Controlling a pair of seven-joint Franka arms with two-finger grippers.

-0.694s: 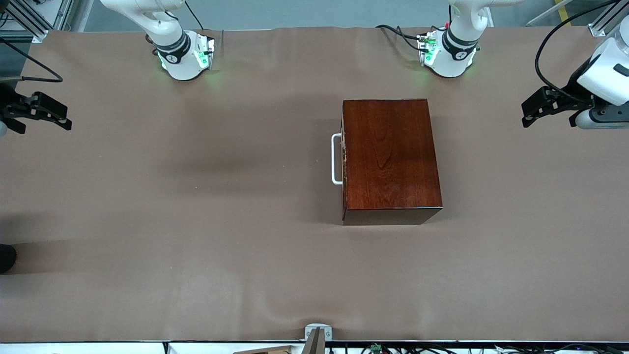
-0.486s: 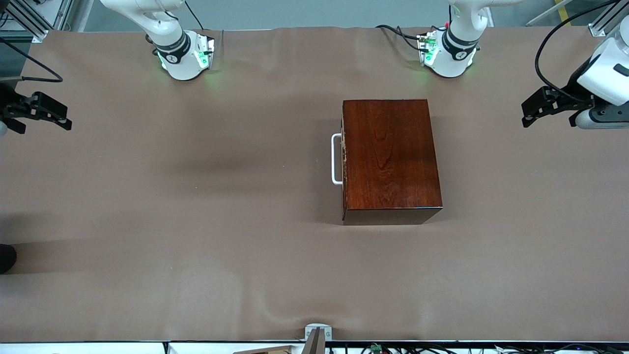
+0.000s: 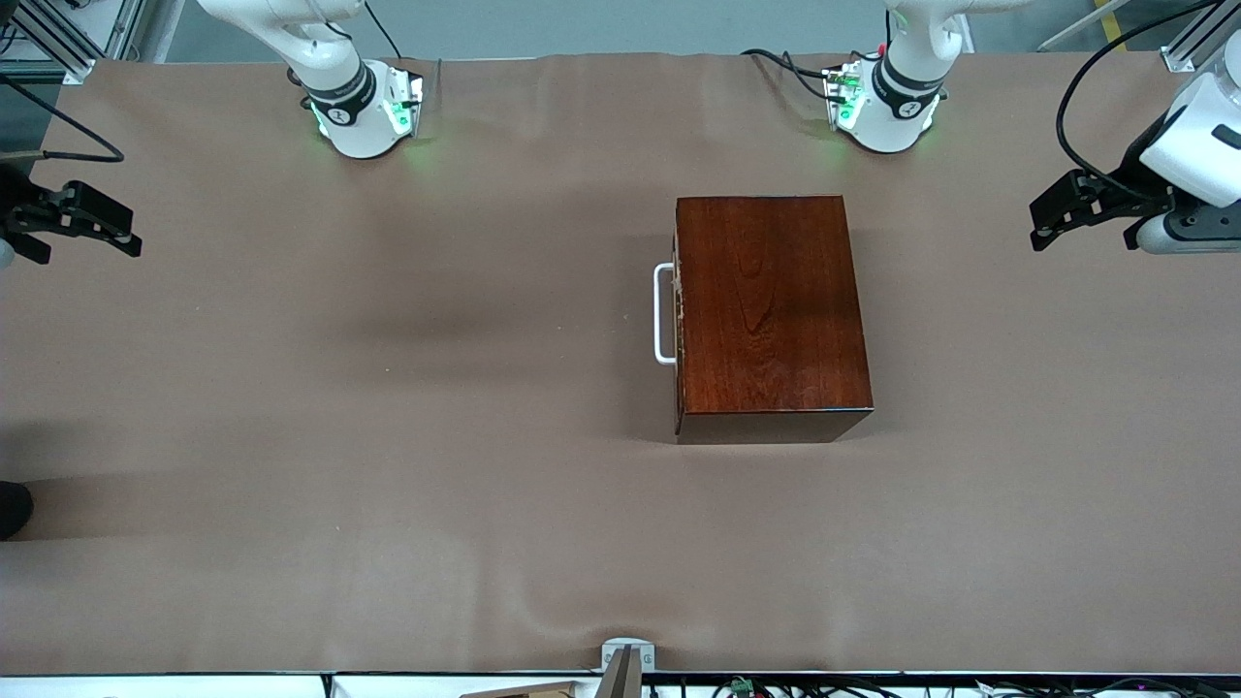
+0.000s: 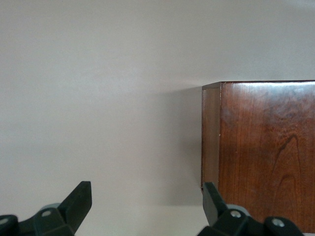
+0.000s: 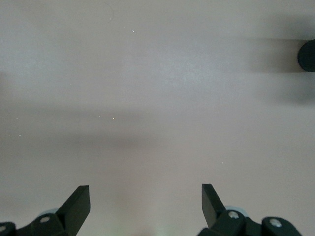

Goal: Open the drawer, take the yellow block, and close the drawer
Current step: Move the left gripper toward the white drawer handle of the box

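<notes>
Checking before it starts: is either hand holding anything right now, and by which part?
Nothing is held. The left hand and right hand are both open and empty over the table's ends; the drawer is shut.

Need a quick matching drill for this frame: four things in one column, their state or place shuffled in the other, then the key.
Things:
1. drawer
2. handle
3. left claw
4. right claw

States or places:
A. open, over the table's edge at the right arm's end
B. white bar on the box's side that faces the right arm's end
C. shut flush in the dark wooden box
D. open, over the table toward the left arm's end, box's corner in its wrist view

Pairs: 1-C, 2-B, 3-D, 4-A
</notes>
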